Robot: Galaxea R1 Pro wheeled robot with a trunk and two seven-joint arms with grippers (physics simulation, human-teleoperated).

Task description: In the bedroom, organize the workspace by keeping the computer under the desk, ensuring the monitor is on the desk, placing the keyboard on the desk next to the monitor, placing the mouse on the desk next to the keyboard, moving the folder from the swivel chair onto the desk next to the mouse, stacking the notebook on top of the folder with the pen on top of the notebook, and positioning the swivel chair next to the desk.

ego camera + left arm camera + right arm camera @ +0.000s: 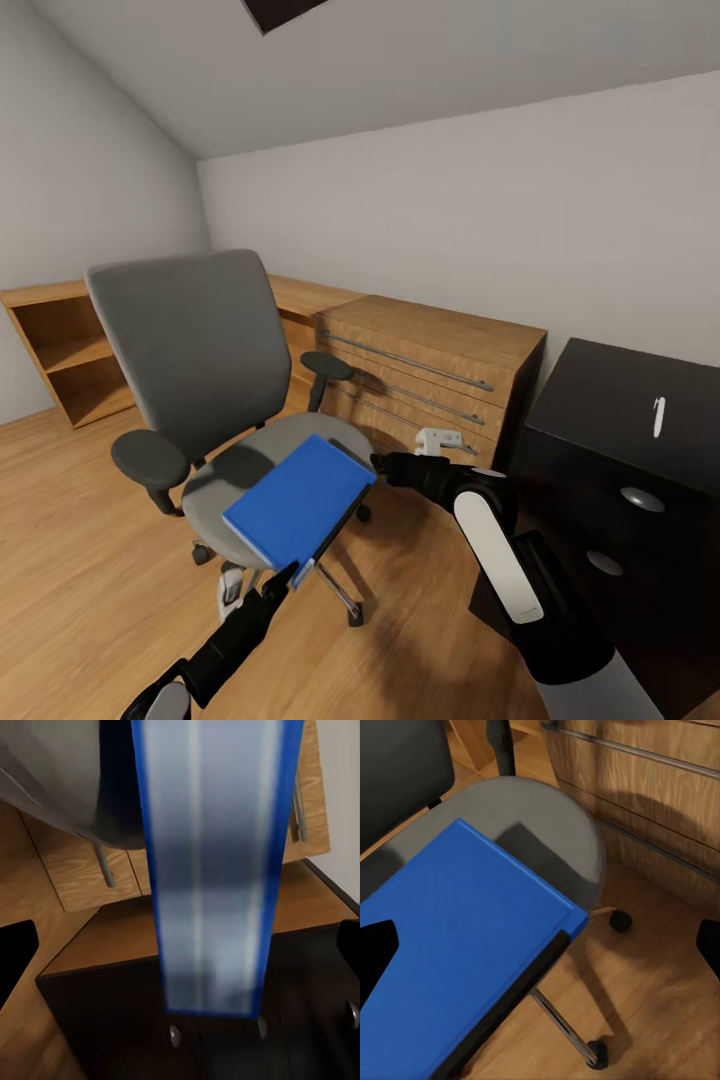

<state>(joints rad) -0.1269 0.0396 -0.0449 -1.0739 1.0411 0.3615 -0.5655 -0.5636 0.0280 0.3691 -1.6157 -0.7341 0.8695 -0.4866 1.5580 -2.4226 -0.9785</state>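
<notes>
Folder point(300, 498): blue, tilted, raised just above the seat of the swivel chair point(190, 350); its shadow falls on the seat pad. Low corner points toward me, high corner toward the chest of drawers. In left wrist view I see the folder point(217, 862) edge-on, a pale striped band w/ blue borders. In right wrist view the folder point(457, 952) shows its broad blue face, dark edge along one side.

Left gripper point(285, 575): at the folder's near low corner, jaws wide open around its edge, not clamped on it; fingertips mostly hidden by the folder edge.

Right gripper point(385, 464): near the folder's far corner, not touching as far as I can see. In right wrist view my finger tips sit at opposite frame edges, so jaws wide apart.

Swivel chair: grey seat & back, dark armrests, standing on wood floor point(80, 580), facing roughly toward me.

Chest of drawers point(430, 365): light wood, long metal handles, against wall behind the chair.

Black cabinet point(630, 450): to my right, round knobs on front.

Shelf unit point(55, 350): open wood, far left by wall.
</notes>
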